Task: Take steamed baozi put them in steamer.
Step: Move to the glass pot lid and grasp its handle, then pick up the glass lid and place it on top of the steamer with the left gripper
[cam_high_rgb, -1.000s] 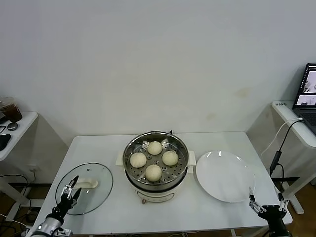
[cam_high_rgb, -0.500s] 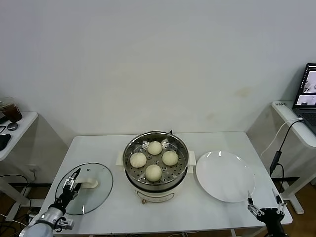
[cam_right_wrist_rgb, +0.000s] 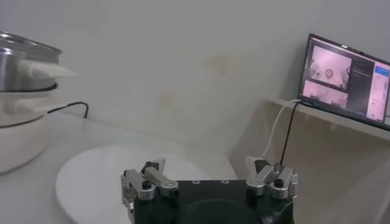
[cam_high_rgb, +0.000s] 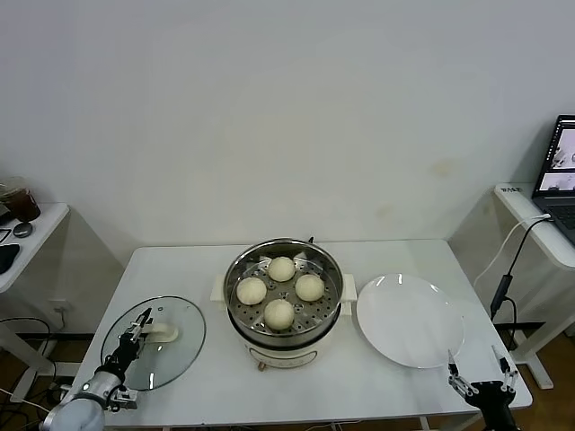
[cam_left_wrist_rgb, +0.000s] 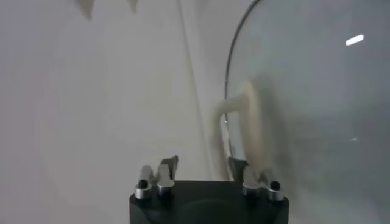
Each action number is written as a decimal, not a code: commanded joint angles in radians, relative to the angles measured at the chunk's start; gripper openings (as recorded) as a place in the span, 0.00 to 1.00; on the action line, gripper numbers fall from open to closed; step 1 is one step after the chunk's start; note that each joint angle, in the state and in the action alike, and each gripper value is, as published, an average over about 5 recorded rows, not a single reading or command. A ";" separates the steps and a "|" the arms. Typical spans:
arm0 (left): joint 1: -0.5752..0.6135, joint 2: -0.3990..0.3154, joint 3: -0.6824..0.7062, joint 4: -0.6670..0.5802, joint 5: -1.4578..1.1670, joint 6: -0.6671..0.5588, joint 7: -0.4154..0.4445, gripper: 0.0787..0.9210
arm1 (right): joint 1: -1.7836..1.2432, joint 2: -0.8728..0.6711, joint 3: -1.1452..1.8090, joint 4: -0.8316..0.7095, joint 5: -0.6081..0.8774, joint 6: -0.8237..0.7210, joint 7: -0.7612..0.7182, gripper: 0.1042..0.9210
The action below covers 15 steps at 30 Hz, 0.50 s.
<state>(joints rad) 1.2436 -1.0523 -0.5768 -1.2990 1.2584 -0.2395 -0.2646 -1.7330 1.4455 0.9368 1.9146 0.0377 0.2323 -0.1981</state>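
Loading looks finished; judged next: covering the steamer, which calls for a firm hold on the lid's handle. Nearest, left gripper (cam_high_rgb: 141,323) low over the glass lid (cam_high_rgb: 175,355), jaws partly closed near its white handle (cam_high_rgb: 163,335), grasp not confirmed. Right gripper (cam_high_rgb: 479,375) idle by the table's front corner, spread wide, empty. Farther back, four buns (cam_high_rgb: 279,313) on the steamer (cam_high_rgb: 283,337) tray; plate (cam_high_rgb: 410,321) bare.

We find no readable text, labels or numbers; the laptop screen (cam_right_wrist_rgb: 346,72) shows only unreadable windows.
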 commanded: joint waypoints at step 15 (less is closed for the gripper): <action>0.356 0.097 -0.078 -0.607 -0.320 0.388 0.026 0.12 | -0.007 -0.014 -0.077 0.007 -0.044 0.039 -0.018 0.88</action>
<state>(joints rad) 1.3105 -1.0257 -0.5799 -1.3978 1.1125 -0.1697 -0.2844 -1.7407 1.4411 0.9008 1.9182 0.0120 0.2549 -0.2085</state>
